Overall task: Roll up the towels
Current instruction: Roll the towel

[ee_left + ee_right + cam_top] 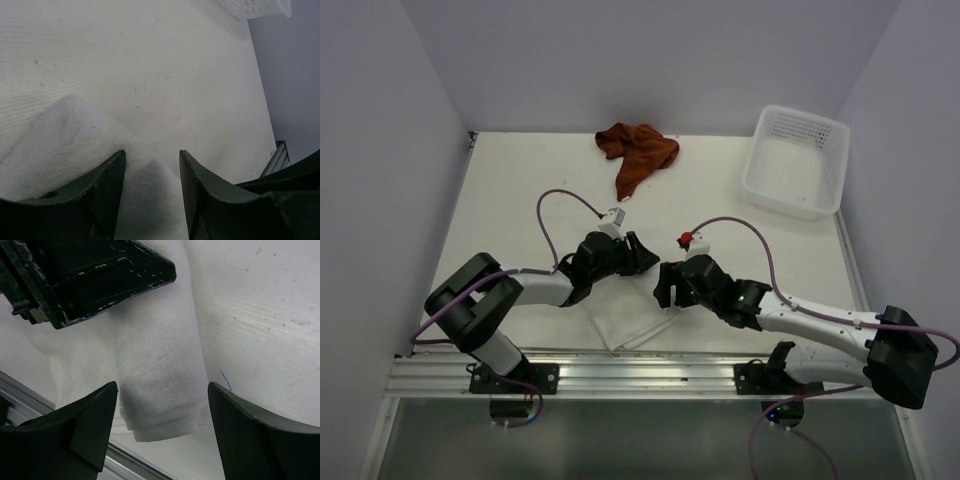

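A white towel [625,322] lies folded flat near the table's front edge, between the two arms. My left gripper [640,257] hovers low over its far end, open, with the towel [75,135] under and between its fingers [151,156]. My right gripper [668,292] is open wide over the towel's right part [160,365], its jaws straddling a folded end [162,387]. The left gripper's dark body [90,275] shows at the top of the right wrist view. A rust-brown towel [638,150] lies crumpled at the back of the table.
A white plastic basket [798,160] stands at the back right; its corner shows in the left wrist view [255,7]. The metal rail [640,372] runs along the table's front edge, just beyond the white towel. Purple cables loop over both arms.
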### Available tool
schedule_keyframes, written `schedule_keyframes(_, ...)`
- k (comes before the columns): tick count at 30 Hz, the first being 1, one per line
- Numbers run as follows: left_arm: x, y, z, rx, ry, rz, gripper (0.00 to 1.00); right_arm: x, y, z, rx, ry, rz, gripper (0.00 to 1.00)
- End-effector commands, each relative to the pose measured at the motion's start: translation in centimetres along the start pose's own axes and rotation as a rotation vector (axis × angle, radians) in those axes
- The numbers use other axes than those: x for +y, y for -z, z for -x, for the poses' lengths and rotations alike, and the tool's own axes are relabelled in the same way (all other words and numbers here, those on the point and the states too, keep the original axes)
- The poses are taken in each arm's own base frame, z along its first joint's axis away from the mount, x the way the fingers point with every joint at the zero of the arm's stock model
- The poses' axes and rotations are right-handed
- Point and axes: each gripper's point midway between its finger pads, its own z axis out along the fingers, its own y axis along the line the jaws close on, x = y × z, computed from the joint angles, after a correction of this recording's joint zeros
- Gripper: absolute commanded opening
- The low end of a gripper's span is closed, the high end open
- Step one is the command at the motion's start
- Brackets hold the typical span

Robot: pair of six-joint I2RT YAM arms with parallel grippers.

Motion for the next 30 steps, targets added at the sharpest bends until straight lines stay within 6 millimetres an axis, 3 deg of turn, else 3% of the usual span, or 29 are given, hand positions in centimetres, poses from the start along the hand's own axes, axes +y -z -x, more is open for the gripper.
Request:
schedule_keyframes(1, 3.2, 0.9, -2.8, 0.083, 0.006, 0.112, 0.52, 1.5, -1.1, -0.9, 0.039, -0.12, 0.125, 0.77)
schedule_keyframes(5, 2.7, 1.0, -2.4, 0.078, -0.009, 0.104, 0.52, -1.3, -2.5, -2.1, 0.071, -0.17, 0.057, 0.77)
schedule_keyframes(6, 2.6, 1.0, -2.2, 0.076, -0.015, 0.103, 0.52, -2.3, -2.9, -3.3, 0.102, -0.174, 0.033, 0.77)
schedule_keyframes(10, 2.2, 1.2, -1.8, 0.069, -0.026, 0.1, 0.52, -3.4, -3.9, -3.9, 0.112, -0.235, 0.06, 0.77)
schedule_keyframes(15, 2.2, 1.2, -1.4, 0.062, -0.042, 0.106, 0.52, -2.8, -4.1, -4.9, 0.155, -0.195, 0.108, 0.71)
schedule_keyframes(19, 2.0, 1.1, -0.6, 0.057, -0.068, 0.117, 0.53, -2.4, -3.8, -5.6, 0.181, -0.154, 0.153, 0.57)
schedule_keyframes(26, 0.8, 1.1, 4.3, -0.02, -0.099, 0.107, 0.55, -2.7, -3.5, -6.5, 0.163, -0.078, 0.143, 0.48)
schedule_keyframes(28, 0.3, 1.1, 4.8, -0.019, -0.114, 0.103, 0.55, -3.3, -3.3, -5.7, 0.121, -0.028, 0.082, 0.48)
schedule_keyframes(30, -0.4, 1.0, 5.6, -0.034, -0.118, 0.09, 0.55, -2.5, -2.9, -5.1, 0.086, 0.038, 0.066, 0.47)
